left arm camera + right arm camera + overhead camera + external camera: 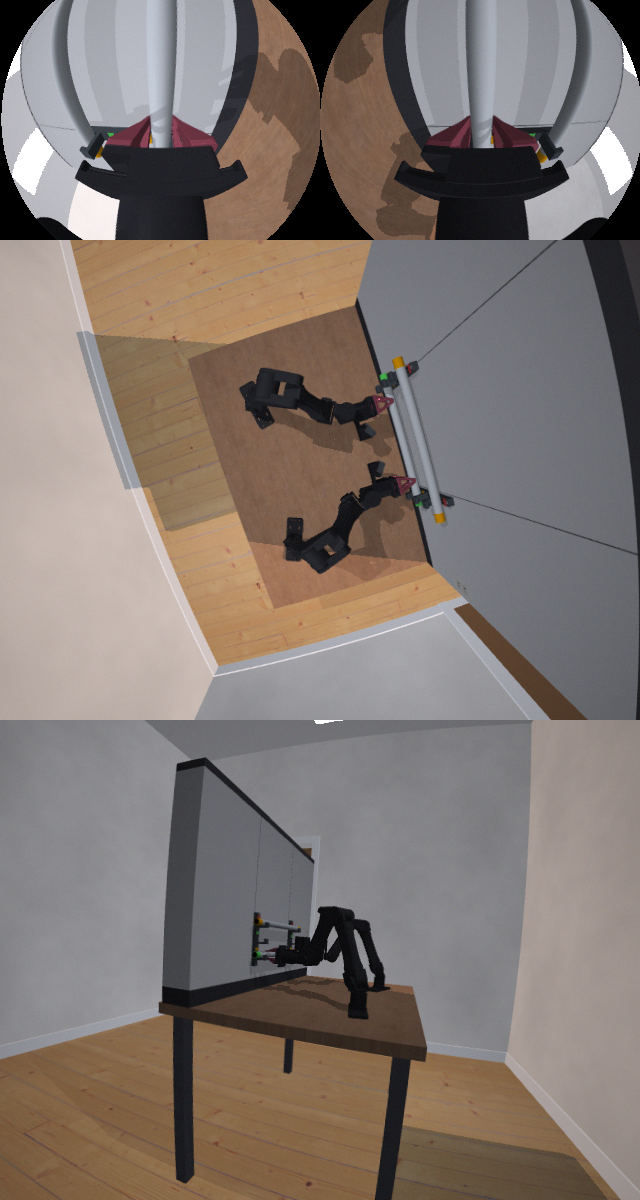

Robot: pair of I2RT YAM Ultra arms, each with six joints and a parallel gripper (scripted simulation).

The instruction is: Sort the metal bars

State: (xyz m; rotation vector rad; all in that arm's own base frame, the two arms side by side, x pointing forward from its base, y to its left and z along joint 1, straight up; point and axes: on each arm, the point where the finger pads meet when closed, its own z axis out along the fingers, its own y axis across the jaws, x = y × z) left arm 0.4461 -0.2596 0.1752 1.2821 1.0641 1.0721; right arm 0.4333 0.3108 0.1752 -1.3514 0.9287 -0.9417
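"What's on the rack [448, 500] [255, 939]?"
"Orange-ended bar [419, 436] [279, 925] [62, 60] [581, 60] up top, green-ended bar [400, 433] [257, 955] [161, 60] [481, 60] at the bottom."
"Grippers?"
"Left gripper [390, 401] [269, 955] [161, 120] and right gripper [413, 482] [481, 119], partly open, both clamp the green-ended bar."

"What sort of place is it?"
"A plain room, set up like a small robot lab: two black arms [281, 387] [336, 926] stand on a wooden counter [305, 457] [382, 1014]."
"Anything else?"
"A grey panel [491, 420] [232, 900] rises at the counter's edge, with a rack [255, 939] on it. The floor [217, 286] [258, 1123] is knotty boards, the walls [423, 849] bare."
"Could be a home, then?"
"The room alone can't settle that."
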